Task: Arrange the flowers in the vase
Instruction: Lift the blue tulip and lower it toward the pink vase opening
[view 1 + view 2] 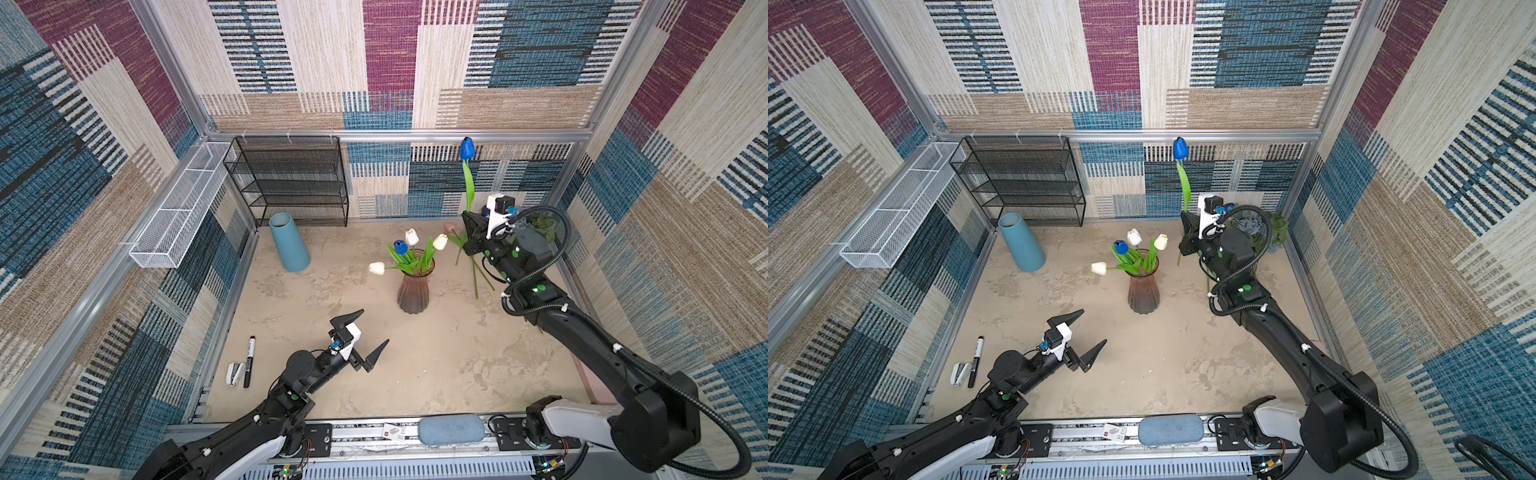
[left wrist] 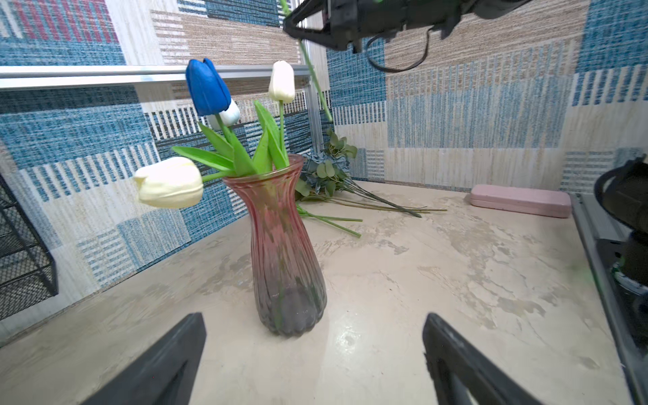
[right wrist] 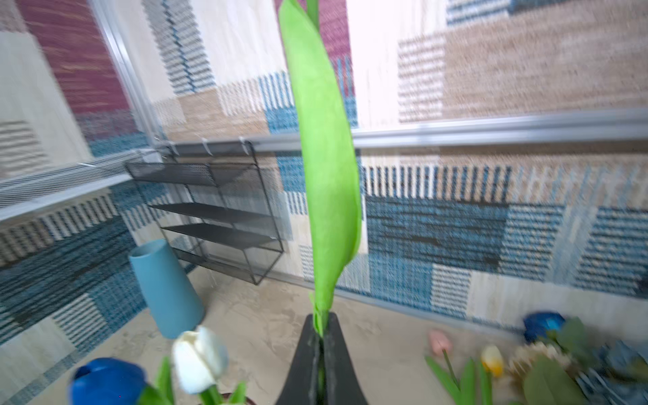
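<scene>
Gripping a blue tulip (image 1: pixel 467 148) low on its stem, the right gripper (image 3: pixel 321 328) is clamped tight and holds the bloom upright, just behind and right of the ribbed glass vase (image 1: pixel 412 291). The vase contains three white tulips (image 1: pixel 412 237) and a second blue tulip (image 1: pixel 400 247). The left gripper (image 1: pixel 374 326) hovers before the vase, jaws spread wide and empty. Other flowers (image 2: pixel 326 171) lie in the table's (image 1: pixel 415 365) back right corner.

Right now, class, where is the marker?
In both top views the marker lies at the front left, beside a white stapler, left of the left gripper.
</scene>
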